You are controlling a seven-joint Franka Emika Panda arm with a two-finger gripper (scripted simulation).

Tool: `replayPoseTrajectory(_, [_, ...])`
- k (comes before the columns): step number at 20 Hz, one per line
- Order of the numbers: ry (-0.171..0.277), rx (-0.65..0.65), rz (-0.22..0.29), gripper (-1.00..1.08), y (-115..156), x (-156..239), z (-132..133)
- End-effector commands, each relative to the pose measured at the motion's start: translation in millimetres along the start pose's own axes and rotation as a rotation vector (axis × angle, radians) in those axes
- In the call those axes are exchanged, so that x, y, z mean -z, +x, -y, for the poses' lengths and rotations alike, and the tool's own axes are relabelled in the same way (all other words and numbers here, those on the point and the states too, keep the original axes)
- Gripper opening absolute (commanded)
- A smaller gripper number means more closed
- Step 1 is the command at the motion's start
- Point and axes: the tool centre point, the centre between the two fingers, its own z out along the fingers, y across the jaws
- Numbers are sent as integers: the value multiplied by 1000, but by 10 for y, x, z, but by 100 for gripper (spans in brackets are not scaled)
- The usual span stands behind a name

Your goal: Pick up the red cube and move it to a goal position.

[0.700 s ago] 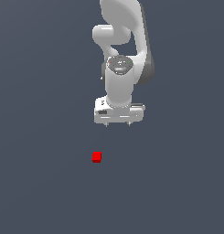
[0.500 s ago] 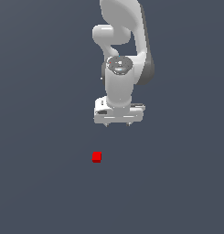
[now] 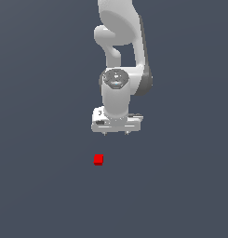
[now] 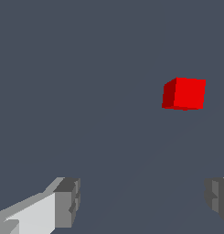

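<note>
1. Centre of the exterior view: white Panda arm comes down from the top edge of the frame, its wrist pointing downward.
2. Below the wrist, the gripper hangs with its wide white body roughly level; two short fingertips show under it, one toward the exterior view's left and one toward the exterior view's right, with a clear gap between them.
3. Claw state: released. The wrist view confirms this, with one grey finger pad and the other standing well apart and only bare floor between them.
4. Nothing sits between the jaws; the gripper holds no object.
5. Lower centre of the exterior view: the red cube rests on the floor, below the gripper and slightly toward the exterior view's left of it.
6. Cube and gripper are apart, not touching; a strip of floor shows between the fingertips and the cube's top face.
7. Wrist view: the red cube appears with two faces visible, one brighter and one in darker shade. It lies beyond the fingers and not in line with the middle of the gap; it is nearer the second pad's side.
8. Floor is a uniform dark grey-blue surface in both views, without markings.
9. Cube is much narrower than the gripper body.
</note>
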Motion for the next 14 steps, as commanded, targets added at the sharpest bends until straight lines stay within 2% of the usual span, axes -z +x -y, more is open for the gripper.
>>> replayPoseTrajectory(1, [-2,-10,0,100,76,-122,-87])
replayPoseTrajectory(14, [-14,-77,-6,100,589,-876,-656])
